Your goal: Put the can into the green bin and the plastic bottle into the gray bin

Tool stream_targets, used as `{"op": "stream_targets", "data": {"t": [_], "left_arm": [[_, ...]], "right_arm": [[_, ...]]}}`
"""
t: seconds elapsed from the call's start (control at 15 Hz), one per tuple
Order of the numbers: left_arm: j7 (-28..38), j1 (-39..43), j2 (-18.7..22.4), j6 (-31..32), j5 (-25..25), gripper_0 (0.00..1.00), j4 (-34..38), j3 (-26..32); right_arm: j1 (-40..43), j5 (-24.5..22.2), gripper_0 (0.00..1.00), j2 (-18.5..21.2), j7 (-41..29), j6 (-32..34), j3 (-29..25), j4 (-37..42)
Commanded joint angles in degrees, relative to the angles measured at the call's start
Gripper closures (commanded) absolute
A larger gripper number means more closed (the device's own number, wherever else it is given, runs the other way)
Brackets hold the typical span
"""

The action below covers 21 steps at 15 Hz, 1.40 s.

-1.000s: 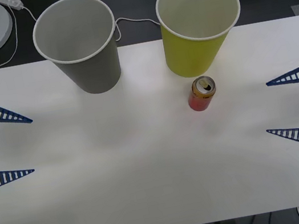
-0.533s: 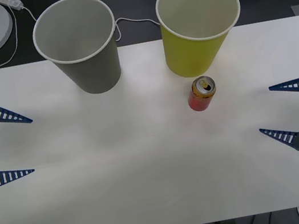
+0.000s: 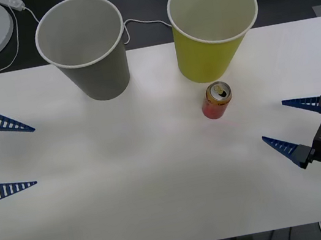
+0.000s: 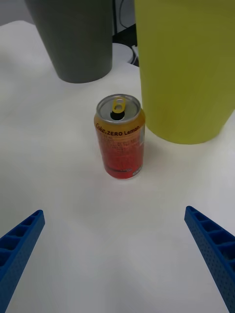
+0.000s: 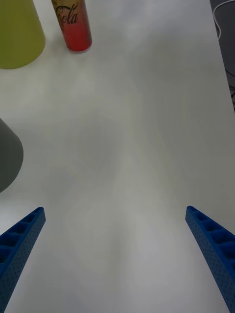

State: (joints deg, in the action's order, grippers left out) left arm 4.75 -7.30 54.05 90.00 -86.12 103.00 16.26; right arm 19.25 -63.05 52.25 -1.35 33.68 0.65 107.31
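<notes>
On the white desk point(image 3: 160, 188) nothing's been binned so far, so basically the whole job is left as far as I can tell. The can point(image 3: 215, 100) is standing upright on the desk, just beside the base of the green bin point(image 3: 214, 26), at about the bin's 6 o'clock in the front view and apart from it. The gray bin point(image 3: 84, 46) sits off at the green one's 9 o'clock, and I can't spot a plastic bottle anywhere on the desk, so that half is a question mark. The right claw point(image 3: 286, 126) is wide open with nothing in it, at roughly 4 o'clock from the can and pointed toward it; in its wrist view the can point(image 4: 119, 137) sits right between the 2 blue fingers point(image 4: 210, 244) but farther out, not yet within them. The left claw point(image 3: 14, 157) is also spread wide and empty, parked at the desk's 9 o'clock edge, well apart from everything.
</notes>
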Motion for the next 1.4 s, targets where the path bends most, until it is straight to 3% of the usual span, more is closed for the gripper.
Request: {"op": "stream_targets", "data": {"t": [0.07, 0.6, 1.13, 1.4], "left_arm": [[0.00, 0.00, 0.00, 0.00, -0.01, 0.00, 0.01, 0.00], [0.00, 0.00, 0.00, 0.00, -0.01, 0.00, 0.01, 0.00], [0.00, 0.00, 0.00, 0.00, -0.01, 0.00, 0.01, 0.00], [0.00, 0.00, 0.00, 0.00, -0.01, 0.00, 0.01, 0.00]], "right_arm": [[-0.35, 4.08, 0.00, -0.13, 0.56, -8.01, 4.71, 0.00], [-6.06, 3.46, 0.00, -4.96, 2.23, -11.70, 9.02, -5.01], [-13.01, 9.44, 0.00, -1.89, 1.88, -27.96, 23.08, -5.01], [-14.50, 9.26, 0.00, -1.97, 1.08, -31.22, 25.28, -5.01]]}}
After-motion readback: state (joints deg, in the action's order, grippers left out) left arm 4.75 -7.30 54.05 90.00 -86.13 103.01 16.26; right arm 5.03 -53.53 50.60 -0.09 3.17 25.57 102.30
